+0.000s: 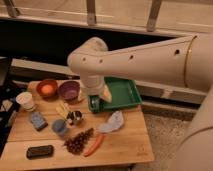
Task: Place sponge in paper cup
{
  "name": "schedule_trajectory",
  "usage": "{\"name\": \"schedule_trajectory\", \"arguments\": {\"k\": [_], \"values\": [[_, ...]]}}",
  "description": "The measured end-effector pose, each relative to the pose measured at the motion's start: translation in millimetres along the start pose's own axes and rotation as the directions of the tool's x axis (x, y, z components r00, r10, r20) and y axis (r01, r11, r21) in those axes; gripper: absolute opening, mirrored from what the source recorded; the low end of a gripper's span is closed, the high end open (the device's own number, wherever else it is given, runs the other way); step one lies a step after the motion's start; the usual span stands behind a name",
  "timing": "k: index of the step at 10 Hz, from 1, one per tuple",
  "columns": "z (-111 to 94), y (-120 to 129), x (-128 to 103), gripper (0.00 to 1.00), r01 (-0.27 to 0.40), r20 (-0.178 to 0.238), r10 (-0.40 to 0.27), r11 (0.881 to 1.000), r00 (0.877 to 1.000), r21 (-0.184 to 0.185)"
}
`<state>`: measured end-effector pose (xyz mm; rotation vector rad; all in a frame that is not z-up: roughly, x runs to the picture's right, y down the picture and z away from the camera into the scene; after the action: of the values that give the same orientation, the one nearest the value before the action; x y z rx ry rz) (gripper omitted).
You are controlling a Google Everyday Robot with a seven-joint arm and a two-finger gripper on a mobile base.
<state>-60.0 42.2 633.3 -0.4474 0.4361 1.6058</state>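
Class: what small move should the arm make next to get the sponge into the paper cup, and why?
Probably carry the claw across toward the sponge. It hangs open and empty at the edge of the green tray, while the sponge lies untouched near the paper cup.

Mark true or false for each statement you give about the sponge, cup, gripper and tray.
1. The sponge lies on the table, outside the paper cup. True.
2. The gripper holds the sponge. False: it is over the left end of the green tray, well away from the sponge, and holds nothing.
3. The paper cup stands in the tray. False: it stands upright on the table near the left edge.
4. The black block lies near the table's front left corner. True.
5. The sponge sits between the paper cup and the blue cup. True.
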Motion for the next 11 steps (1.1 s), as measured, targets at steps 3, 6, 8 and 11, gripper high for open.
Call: {"name": "schedule_trajectory", "arguments": {"k": [3, 6, 8, 11], "values": [[-1.5, 3.1, 1.2, 0.8, 0.01, 0.002, -0.01, 1.0, 1.0, -0.003], [-1.8, 3.9, 0.2, 0.8, 0.021, 0.01, -0.021, 1.0, 1.0, 0.002], [-7.0, 15.2, -9.5, 0.8, 0.07, 0.043, -0.072, 0.997, 0.997, 0.035], [-14.7, 67.1, -33.3, 0.8, 0.168, 0.09, -0.173, 0.984, 0.981, 0.067]]}}
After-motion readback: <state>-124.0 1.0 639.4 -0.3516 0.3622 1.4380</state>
